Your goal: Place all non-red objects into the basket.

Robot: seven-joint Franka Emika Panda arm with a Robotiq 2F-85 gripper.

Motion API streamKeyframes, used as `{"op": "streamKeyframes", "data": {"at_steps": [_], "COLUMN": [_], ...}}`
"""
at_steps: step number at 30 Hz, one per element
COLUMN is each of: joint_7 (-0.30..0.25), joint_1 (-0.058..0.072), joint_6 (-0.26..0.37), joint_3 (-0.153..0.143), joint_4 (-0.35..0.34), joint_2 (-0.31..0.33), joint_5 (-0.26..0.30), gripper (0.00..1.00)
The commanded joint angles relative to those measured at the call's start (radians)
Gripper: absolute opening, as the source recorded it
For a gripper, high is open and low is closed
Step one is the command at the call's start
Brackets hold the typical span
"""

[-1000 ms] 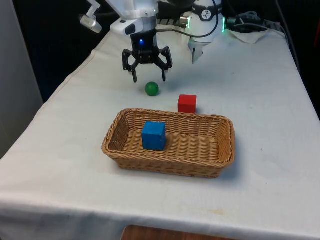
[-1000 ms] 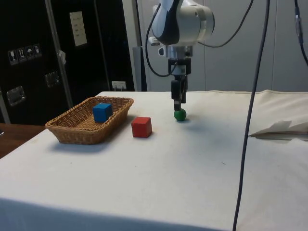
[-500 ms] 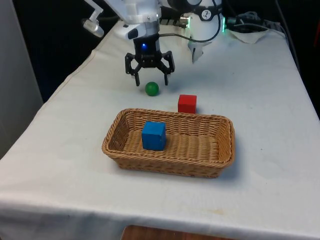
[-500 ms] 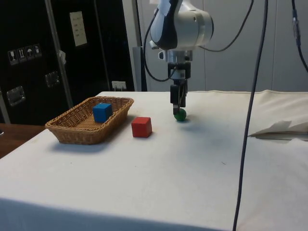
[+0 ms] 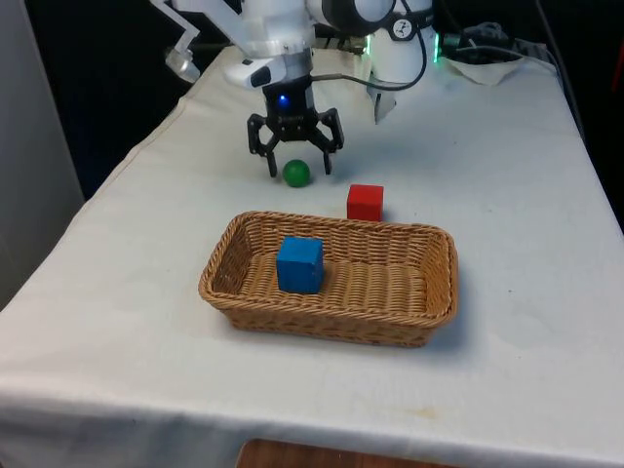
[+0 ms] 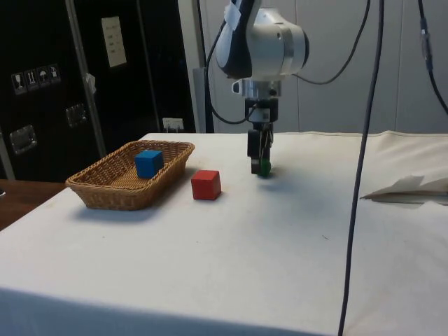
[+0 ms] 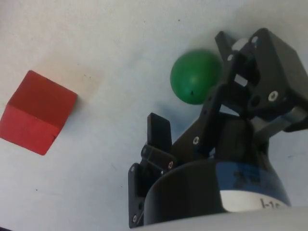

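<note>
- The hand [image 5: 294, 168], fingers spread, straddles a green ball [image 5: 296, 173] on the counter [image 5: 507, 195].
- Small, smooth, likely to roll: grip across its middle.

table, white cloth [image 5: 546, 244] | on it: basket [image 5: 429, 292] | green ball [image 5: 296, 174] | red cube [image 5: 366, 203]

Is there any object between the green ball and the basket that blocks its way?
Nothing lies directly between them. The green ball sits on the cloth between the open gripper fingers. The red cube stands to the front view's right of the straight line to the basket, so a lifted ball should pass freely.
</note>
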Motion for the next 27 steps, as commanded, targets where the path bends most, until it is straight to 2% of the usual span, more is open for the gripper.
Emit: {"op": "streamKeyframes", "data": {"at_steps": [1, 2, 3, 7, 8, 9, 11, 17, 18, 19, 20, 21, 25, 26, 27], "joint_7": [-0.020, -0.022, -0.027, -0.039, -0.021, -0.041, -0.045, -0.046, -0.028, -0.040, -0.040, -0.027, -0.013, -0.026, -0.007], "joint_1": [-0.011, -0.011, -0.012, -0.011, 0.000, -0.011, -0.010, -0.011, 0.000, -0.007, -0.007, 0.001, 0.009, 0.000, 0.011], "joint_6": [0.006, 0.006, 0.005, 0.004, -0.001, 0.004, 0.003, 0.002, -0.003, -0.001, -0.001, -0.008, -0.018, -0.015, -0.022], "joint_3": [0.015, 0.016, 0.017, 0.017, 0.003, 0.017, 0.017, 0.017, 0.004, 0.011, 0.011, -0.002, -0.021, -0.009, -0.028], "joint_4": [0.005, 0.005, 0.006, 0.008, 0.002, 0.009, 0.011, 0.011, 0.008, 0.009, 0.009, 0.003, -0.008, 0.001, -0.014], "joint_2": [-0.001, 0.000, 0.003, 0.008, 0.010, 0.009, 0.012, 0.013, 0.016, 0.007, 0.007, -0.005, -0.034, -0.023, -0.050], "joint_5": [0.028, 0.032, 0.039, 0.056, 0.035, 0.060, 0.065, 0.067, 0.044, 0.059, 0.059, 0.044, 0.026, 0.042, 0.018], "gripper": [1.00, 0.97, 0.81, 0.35, 0.25, 0.25, 0.00, 0.00, 0.00, 0.00, 0.00, 0.00, 0.00, 0.00, 0.00]}}
